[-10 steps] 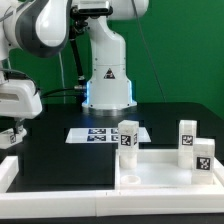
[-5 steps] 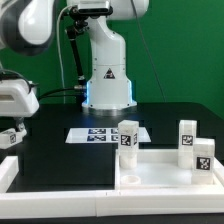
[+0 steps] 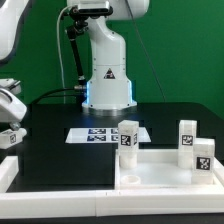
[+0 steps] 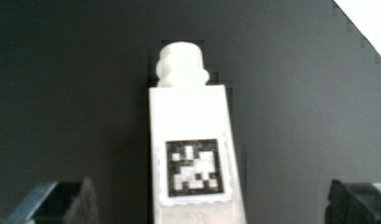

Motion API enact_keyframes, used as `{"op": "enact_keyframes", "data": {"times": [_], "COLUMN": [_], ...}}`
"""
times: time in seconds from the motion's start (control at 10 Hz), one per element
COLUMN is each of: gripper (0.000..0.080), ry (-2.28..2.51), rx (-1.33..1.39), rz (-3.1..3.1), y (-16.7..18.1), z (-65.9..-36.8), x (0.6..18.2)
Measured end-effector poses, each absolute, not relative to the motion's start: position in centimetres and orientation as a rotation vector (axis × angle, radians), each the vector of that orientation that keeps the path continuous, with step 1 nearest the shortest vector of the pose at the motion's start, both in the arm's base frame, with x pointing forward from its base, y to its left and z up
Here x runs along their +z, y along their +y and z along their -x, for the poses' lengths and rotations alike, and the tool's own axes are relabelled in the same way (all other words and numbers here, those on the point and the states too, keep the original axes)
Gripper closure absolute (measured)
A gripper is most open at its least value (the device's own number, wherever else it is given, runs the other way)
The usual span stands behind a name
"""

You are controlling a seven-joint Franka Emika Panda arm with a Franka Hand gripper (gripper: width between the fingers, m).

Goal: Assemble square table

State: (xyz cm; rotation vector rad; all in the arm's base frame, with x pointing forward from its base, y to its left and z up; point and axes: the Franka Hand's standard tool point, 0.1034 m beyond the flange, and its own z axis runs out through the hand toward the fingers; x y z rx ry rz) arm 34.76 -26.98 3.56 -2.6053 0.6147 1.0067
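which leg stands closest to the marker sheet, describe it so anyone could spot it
Start at the robot's base and come forward past the marker board. Just beyond it, at the white tabletop's back corner, stands an upright leg. The other two legs stand together toward the exterior view's right.

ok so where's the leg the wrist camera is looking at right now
In the wrist view the leg lies flat on the black table, centred ahead of the open gripper. The exterior view shows it at the left edge, just below the gripper.

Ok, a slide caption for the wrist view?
Open gripper above a white tagged table leg lying on the black table, its screw tip pointing away.
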Motion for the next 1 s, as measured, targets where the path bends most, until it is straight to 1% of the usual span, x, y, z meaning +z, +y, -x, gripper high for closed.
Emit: {"op": "enact_keyframes", "data": {"times": [0.1,0.2,0.3,0.5,0.7,0.9,1.0], "gripper": [0.0151,0.0151,0.0151,0.0151,0.0151,0.0151,0.018], "ry": [0.602,0.6,0.599,0.62,0.675,0.707,0.708], "rx": [1.133,1.181,1.191,1.22,1.263,1.278,1.278], "rz": [2.529,2.507,2.51,2.48,2.438,2.433,2.433], "y": [-26.8,-27.2,-27.3,-27.4,-27.0,-26.5,-26.6], "z": [-34.1,-34.3,-34.2,-33.5,-33.1,-33.1,-33.1], "x": [3.8,3.1,2.5,2.1,1.1,0.8,0.8]}}
